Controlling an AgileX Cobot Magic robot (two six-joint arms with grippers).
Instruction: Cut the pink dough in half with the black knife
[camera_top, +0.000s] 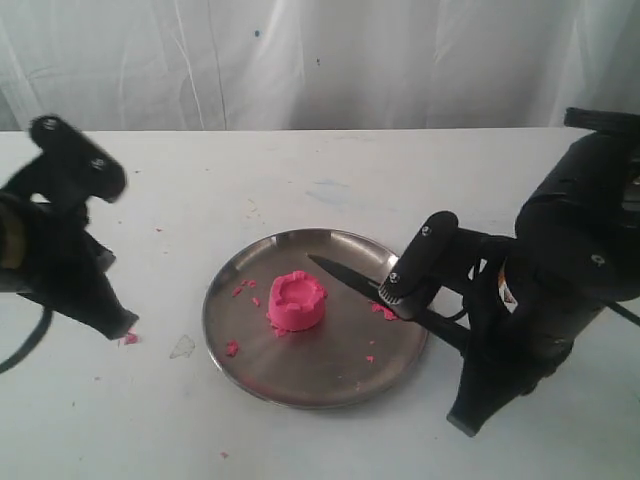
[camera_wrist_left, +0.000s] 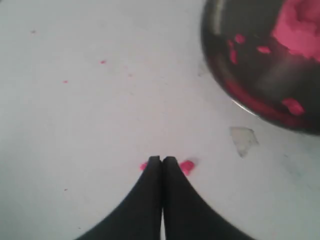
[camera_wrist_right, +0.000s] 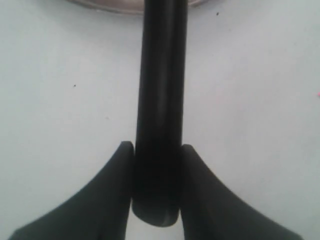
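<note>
The pink dough (camera_top: 296, 300), a short cylinder with a dented top, stands whole in the middle of the round metal plate (camera_top: 330, 372); it also shows blurred as the pink dough (camera_wrist_left: 300, 25). The black knife (camera_top: 345, 275) lies slanted over the plate's right side, its tip pointing at the dough and just short of it. My right gripper (camera_top: 462, 340) is shut on the knife's handle (camera_wrist_right: 160, 100) near its end, as the right gripper (camera_wrist_right: 157, 146) shows. My left gripper (camera_top: 125, 325) is shut on nothing, its tips well above the table left of the plate; it is the left gripper (camera_wrist_left: 161, 159).
Pink crumbs (camera_top: 232, 348) lie scattered on the plate and one crumb (camera_wrist_left: 187, 166) sits below the left fingertips. A small clear scrap (camera_wrist_left: 243, 140) lies on the white table between left gripper and plate (camera_wrist_left: 260, 95). A white curtain hangs behind.
</note>
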